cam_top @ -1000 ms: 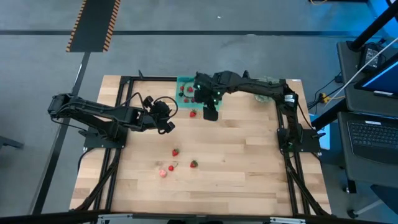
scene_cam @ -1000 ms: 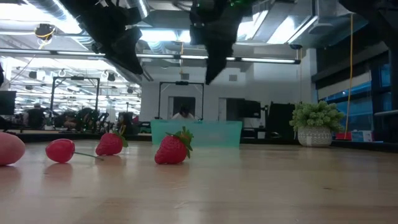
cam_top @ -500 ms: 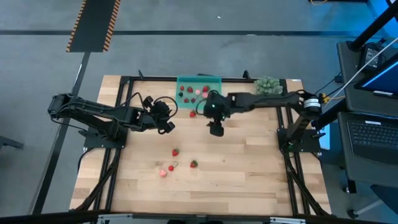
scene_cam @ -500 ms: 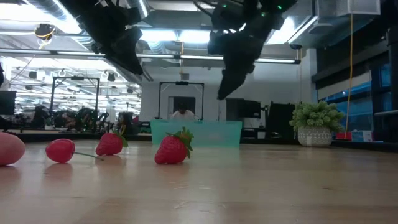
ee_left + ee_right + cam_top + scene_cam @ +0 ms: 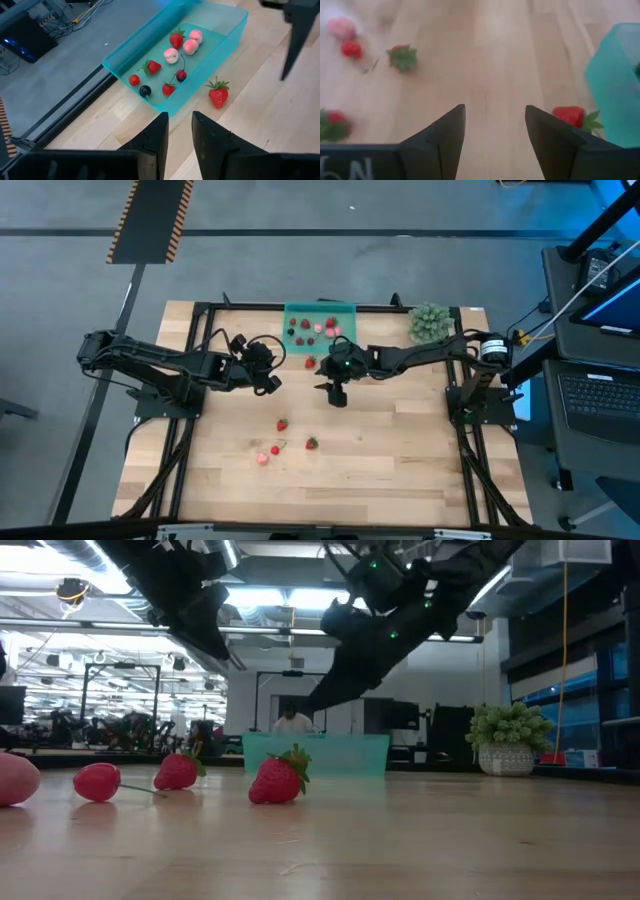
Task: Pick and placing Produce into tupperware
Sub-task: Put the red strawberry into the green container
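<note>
Right end effector [image 5: 494, 131] wide, empty | left end effector [image 5: 179, 131] narrow, empty | tupperware [image 5: 615, 85] cut off

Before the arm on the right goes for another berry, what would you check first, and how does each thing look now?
1. Right gripper empty and open: ok, nothing sits between its fingers.
2. A berry in reach: ok, a strawberry lies on the table just outside the tupperware.
3. More produce left: ok, four loose pieces lie farther out on the wood.
4. Tupperware has room: ok, the berries inside leave bare floor.
5. Left gripper out of the way: ok, it waits empty at the left, fingers a narrow gap apart.
6. Right gripper lined up over the strawberry: not ok, it is off to one side.
</note>
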{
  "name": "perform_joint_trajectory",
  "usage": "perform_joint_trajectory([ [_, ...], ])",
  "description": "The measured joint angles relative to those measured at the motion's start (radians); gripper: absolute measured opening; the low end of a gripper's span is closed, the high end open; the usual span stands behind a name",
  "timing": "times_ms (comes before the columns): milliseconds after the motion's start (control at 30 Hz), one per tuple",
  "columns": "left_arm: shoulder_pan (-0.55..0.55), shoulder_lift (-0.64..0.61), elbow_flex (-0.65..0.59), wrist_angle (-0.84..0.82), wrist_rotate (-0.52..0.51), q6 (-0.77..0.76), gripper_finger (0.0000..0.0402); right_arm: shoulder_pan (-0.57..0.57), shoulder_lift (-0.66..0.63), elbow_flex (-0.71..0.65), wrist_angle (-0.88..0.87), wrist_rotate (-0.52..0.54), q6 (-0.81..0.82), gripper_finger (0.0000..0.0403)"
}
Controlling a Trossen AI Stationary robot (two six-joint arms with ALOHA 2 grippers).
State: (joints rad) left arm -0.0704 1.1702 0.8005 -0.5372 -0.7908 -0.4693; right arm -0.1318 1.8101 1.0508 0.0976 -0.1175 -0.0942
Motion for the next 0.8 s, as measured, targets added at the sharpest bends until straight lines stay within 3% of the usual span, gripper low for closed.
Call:
perform_joint_trajectory([
  [300,0.000,0.000,0.000,0.001,0.000,0.000,0.0090,-0.003,0.145,0.018,0.073,0.191,0.133,0.0209],
  [533,0.000,0.000,0.000,-0.001,0.000,0.000,0.0100,-0.026,0.174,0.033,0.072,0.329,0.146,0.0209],
  [800,0.000,0.000,0.000,0.000,0.000,0.001,0.0096,-0.055,0.174,0.034,0.072,0.327,0.170,0.0209],
])
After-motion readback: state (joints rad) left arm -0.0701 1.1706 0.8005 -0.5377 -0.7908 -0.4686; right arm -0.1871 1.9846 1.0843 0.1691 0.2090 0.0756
